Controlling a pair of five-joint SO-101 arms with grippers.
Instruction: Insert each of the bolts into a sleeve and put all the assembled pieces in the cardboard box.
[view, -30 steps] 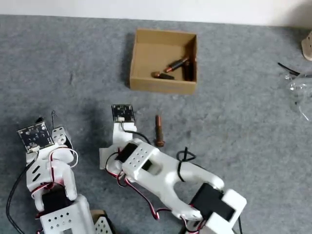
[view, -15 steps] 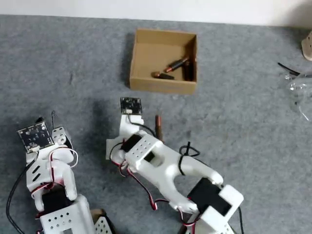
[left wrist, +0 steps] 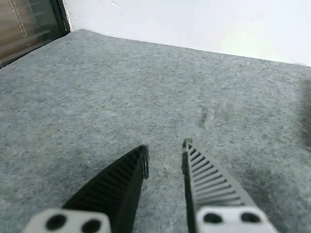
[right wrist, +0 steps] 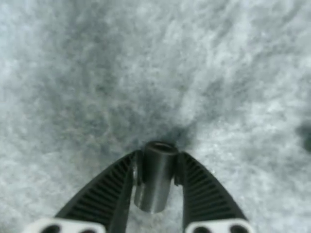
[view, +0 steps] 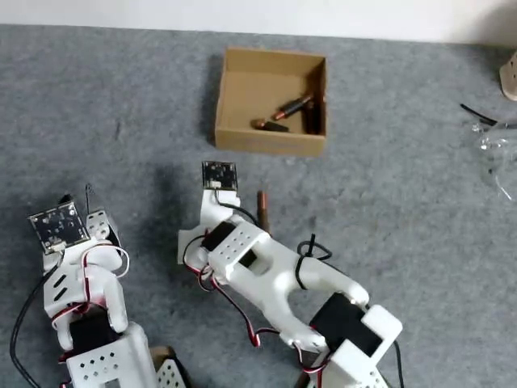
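Left gripper [left wrist: 165, 146]: low over the bare grey desk [left wrist: 146, 73] at the near left, fingers slightly spread with nothing between them; apparently idle. Right gripper [right wrist: 158, 155]: near desk centre, fingers pinching a dark sleeve [right wrist: 155, 177] by its sides, the open mouth facing away and unobstructed, a hold that seems meant to leave the bore free for a bolt. Bolt [view: 262, 207]: copper-coloured, lying flat on the desk just beside the right arm's wrist, its near end hidden under the arm; probably next for insertion. Cardboard box [view: 266, 142]: beyond the bolt, top open, holding assembled pieces [view: 289, 107] near its right wall, so part of the task appears done.
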